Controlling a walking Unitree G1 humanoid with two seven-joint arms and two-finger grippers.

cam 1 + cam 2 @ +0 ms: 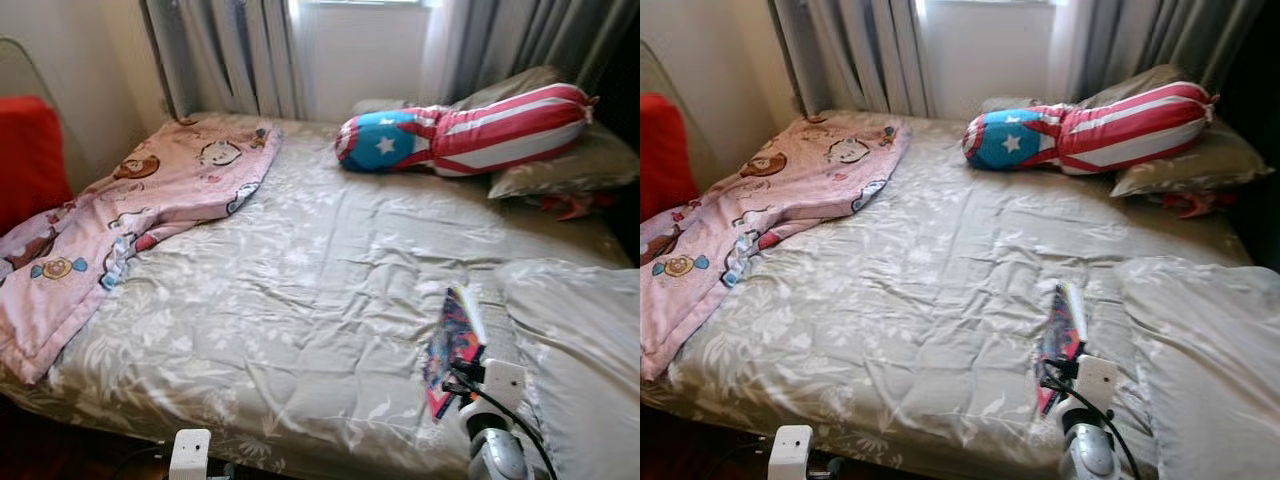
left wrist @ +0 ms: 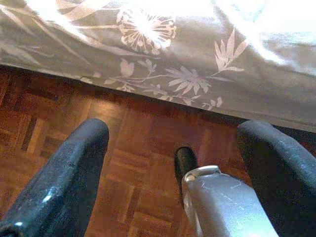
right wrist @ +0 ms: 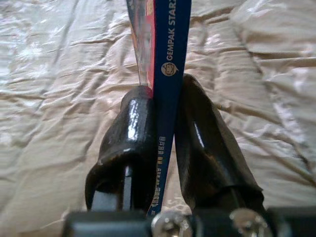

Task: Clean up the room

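Our right gripper (image 3: 165, 143) pinched the book (image 3: 165, 59) by its spine above the bed (image 1: 300, 300); left gripper (image 2: 173, 163) hung wide. We judged a firm, level carry best.

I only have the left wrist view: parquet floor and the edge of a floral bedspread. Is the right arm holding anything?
Observer: Yes, the right gripper is shut on a thin colourful book with a blue spine.
Operator: Where is it holding that?
Observer: Above the grey floral bedspread, near the bed's right side.
Operator: What else is on the bed?
Observer: A pink cartoon-print blanket on the left, and a red, white and blue star bolster pillow at the head.
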